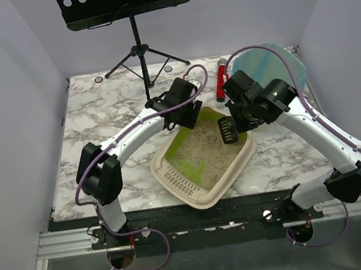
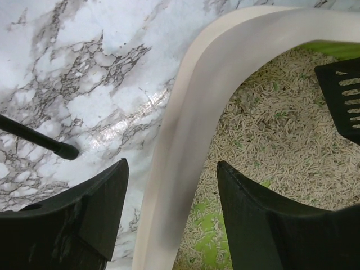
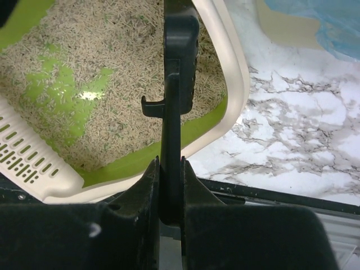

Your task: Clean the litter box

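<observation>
The beige litter box [image 1: 245,158] with a lime-green inner rim, a slotted grille [image 1: 181,182] and tan granules sits mid-table. My left gripper [image 1: 191,113] is open at its far left corner. In the left wrist view the gripper [image 2: 171,191] straddles the beige rim [image 2: 191,129], one finger [image 2: 101,208] outside and the other over the granules. My right gripper [image 1: 233,118] is shut on a black slotted scoop [image 1: 226,131] and holds it over the box's far right part. In the right wrist view the gripper [image 3: 170,169] clamps the scoop handle [image 3: 179,84] above the box [image 3: 236,73].
A taller bin lined with a blue bag [image 1: 271,63] stands at the back right, also in the right wrist view [image 3: 315,22]. A red tool [image 1: 221,79] lies beside it. A black music stand [image 1: 136,41] stands at the back; one leg [image 2: 39,138] lies left of my left gripper.
</observation>
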Tool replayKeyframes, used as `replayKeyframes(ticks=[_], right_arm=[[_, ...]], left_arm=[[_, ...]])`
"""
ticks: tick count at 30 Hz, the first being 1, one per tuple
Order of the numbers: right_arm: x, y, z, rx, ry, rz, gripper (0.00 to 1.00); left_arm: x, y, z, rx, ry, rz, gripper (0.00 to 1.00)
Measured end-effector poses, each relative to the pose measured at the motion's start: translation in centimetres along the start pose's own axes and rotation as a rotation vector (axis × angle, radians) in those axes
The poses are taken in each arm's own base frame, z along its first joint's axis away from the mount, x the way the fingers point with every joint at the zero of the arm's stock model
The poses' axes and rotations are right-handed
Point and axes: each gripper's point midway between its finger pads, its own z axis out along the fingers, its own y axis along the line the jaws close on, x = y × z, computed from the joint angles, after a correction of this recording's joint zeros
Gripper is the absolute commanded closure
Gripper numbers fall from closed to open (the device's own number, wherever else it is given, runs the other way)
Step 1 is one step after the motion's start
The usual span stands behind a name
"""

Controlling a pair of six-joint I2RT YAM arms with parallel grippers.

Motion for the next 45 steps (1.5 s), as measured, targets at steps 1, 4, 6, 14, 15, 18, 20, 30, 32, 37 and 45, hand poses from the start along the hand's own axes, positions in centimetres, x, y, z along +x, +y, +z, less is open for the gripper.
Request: replayKeyframes(ticks=[1,4,6,14,15,18,20,30,32,37,45], right_arm=[[-0.1,0.0,0.0,-0.003,-0.004,0.002,0.99],[-0.5,0.3,-0.2,-0.020,-0.034,0.013,0.99],[-0.9,0.5,-0.3,-0.035,-0.054,0.019,0.99],[-2.0,1.6,-0.3,-0.084,-0.091,0.021,0.99],[-2.0,1.6,-0.3,-0.085,-0.092,0.019,0.99],[-2.2,1.6,-0.3,-0.087,-0.099,0.015,0.99],[-2.3,1.6,-0.4,-0.087,-0.102,0.011,0.99],[-1.4,1.6,0.3,-0.046,-0.019,0.056,0.99],[-1.1,1.5,0.6,-0.025,0.000,0.086,0.99],[-0.8,1.4,1.8,0.034,0.036,0.164,0.99],[0.9,1.6,2.5,0.042,0.092,0.230,0.99]], left_arm=[[0.2,-0.2,0.3,0.000,0.013,0.009,0.32],[1.4,-0.7,1.9,-0.020,0.063,0.044,0.58],[2.6,-0.8,2.6,-0.049,0.107,0.060,0.66],[5.0,-0.3,1.6,-0.193,0.170,0.058,0.90],[5.3,-0.4,1.3,-0.209,0.165,0.021,0.90],[6.5,0.0,0.5,-0.254,0.167,-0.058,0.90],[7.3,0.1,-0.2,-0.273,0.167,-0.088,0.90],[10.0,0.5,-2.4,-0.348,0.187,-0.275,1.00],[10.3,0.4,-2.6,-0.352,0.185,-0.305,1.00],[10.9,-0.1,-3.1,-0.360,0.183,-0.368,1.00],[11.5,-0.4,-3.6,-0.385,0.182,-0.412,1.00]])
